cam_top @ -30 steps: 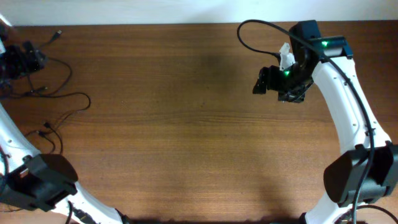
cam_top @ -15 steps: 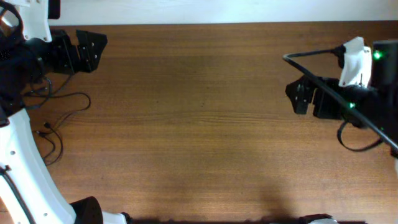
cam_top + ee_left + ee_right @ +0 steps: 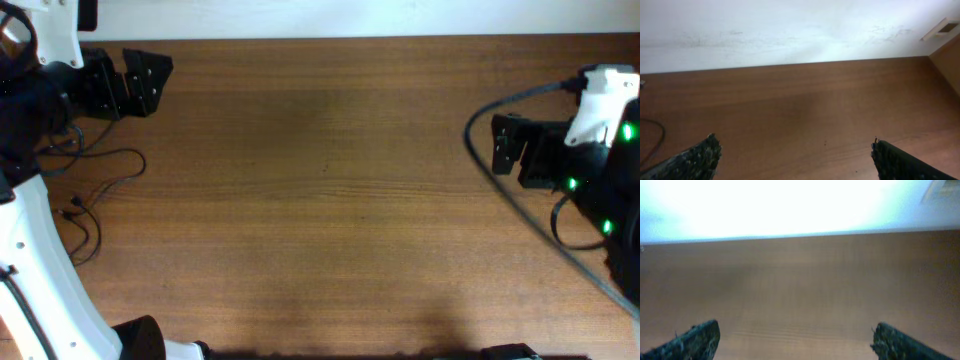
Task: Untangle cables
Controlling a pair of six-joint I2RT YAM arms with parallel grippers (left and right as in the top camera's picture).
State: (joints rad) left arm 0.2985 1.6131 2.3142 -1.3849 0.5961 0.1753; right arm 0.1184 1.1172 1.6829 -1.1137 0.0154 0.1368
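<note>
Left tool (image 3: pixel 793 142): fingers set wide apart, nothing between them; seen in the upper left of the overhead view.
Right tool (image 3: pixel 796 325): fingers spread wide, nothing held; at the right edge of the overhead view, well apart from the cables.
Worktop (image 3: pixel 320 200): brown wood, bare across the middle.
Cables (image 3: pixel 140 157): thin black cords lying loose on the worktop at the left edge of the overhead frame, below the left tool. One open loop and a small plug end can be made out. An arc is caught in the lower left of the left wrist view.
Tangle: cannot be told, as the upper part is hidden by the left arm.
Handling: judged light and limp, with no shape kept. The whole bunch would likely be dragged along if one strand is pulled, and a thin strand may slip from the pads.
Hold point: best taken on a strand just behind a plug, or on the open loop, with the rest pinned by the other tool.
Wall (image 3: pixel 790 30): white, along the far edge.
</note>
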